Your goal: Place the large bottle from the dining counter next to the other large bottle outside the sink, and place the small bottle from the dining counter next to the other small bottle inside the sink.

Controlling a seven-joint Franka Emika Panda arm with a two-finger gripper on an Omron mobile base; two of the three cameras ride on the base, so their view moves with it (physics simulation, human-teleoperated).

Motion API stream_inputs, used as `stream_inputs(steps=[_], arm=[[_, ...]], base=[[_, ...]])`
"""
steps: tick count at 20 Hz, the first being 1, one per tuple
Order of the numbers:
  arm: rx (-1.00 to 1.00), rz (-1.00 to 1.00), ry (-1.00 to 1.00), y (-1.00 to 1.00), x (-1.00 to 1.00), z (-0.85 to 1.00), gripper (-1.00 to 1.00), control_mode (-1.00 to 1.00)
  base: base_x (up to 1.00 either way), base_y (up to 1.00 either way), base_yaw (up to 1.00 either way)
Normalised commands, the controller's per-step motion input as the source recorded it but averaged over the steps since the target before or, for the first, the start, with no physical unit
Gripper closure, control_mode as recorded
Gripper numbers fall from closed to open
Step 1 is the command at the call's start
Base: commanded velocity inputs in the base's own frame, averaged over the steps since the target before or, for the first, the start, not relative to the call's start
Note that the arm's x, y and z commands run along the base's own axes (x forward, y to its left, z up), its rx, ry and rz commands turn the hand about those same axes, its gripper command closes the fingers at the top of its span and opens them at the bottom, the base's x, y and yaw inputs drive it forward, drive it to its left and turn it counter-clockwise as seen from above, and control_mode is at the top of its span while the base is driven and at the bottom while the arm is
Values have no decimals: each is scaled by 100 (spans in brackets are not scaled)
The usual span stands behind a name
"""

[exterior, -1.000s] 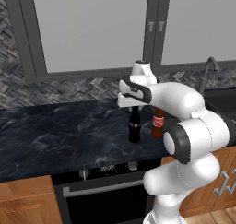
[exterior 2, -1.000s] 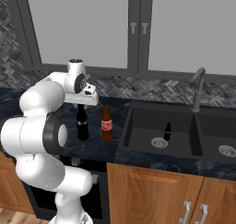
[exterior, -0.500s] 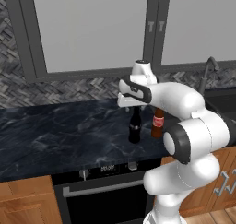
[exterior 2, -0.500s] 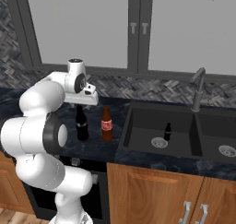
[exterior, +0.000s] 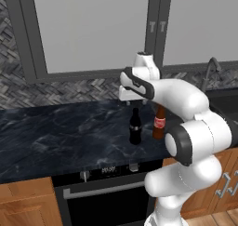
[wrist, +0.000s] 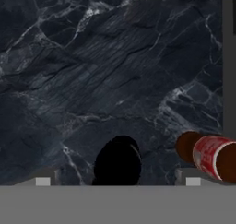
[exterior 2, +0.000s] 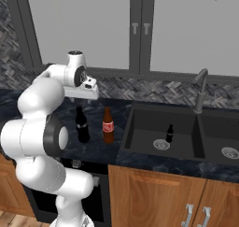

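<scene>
We hold our claw spread wide above the black bottle, gripping nothing; the bottle stands upright on the dark counter right beneath it. Just to the claw's right stands the brown bottle, apart from the black one. Farther right the sink edge drops away, with a small bottle inside. Left of us lies bare counter.

Dark marble counter, grey faucet, oven, wooden cabinets, herringbone backsplash
</scene>
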Motion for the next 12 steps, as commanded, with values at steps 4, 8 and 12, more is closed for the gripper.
stream_inputs(steps=[4, 8, 12], arm=[[-1, 0, 1, 0, -41, 25, -100, -100], [-3, 0, -1, 0, -65, 11, -100, -100], [-5, 0, -7, 0, -88, 0, -100, -100]], base=[[0, 0, 0], [0, 0, 0], [0, 0, 0]])
